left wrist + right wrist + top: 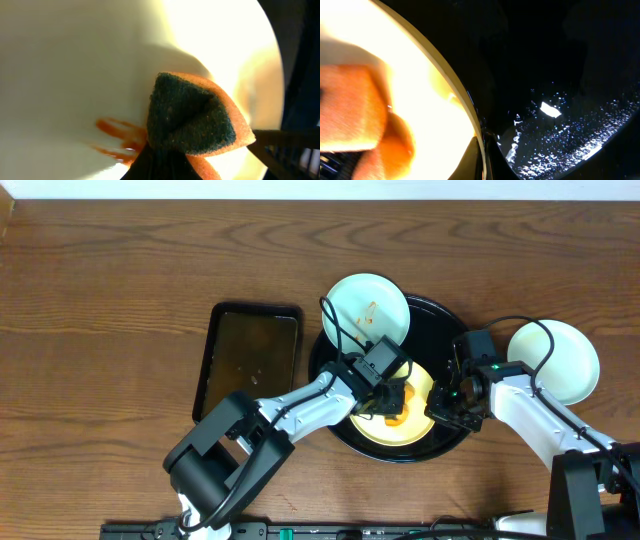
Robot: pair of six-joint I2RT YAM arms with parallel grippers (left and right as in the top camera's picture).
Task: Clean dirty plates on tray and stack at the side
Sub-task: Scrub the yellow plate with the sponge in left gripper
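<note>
Left tool [392, 398] clamps sponge [192, 117] against yellow plate [75, 65], hiding its centre. Right tool [443, 406] sits at the plate rim: grip indeterminable, fingers obscured.

The yellow plate [385, 432] is hemmed in by the left gripper [393, 404] with its sponge [397, 419] and the right gripper [441, 406] at its rim. The far side of the tray [438, 325] is taken by a mint plate [368, 308]; open table [100, 300] is seen far left.
</note>
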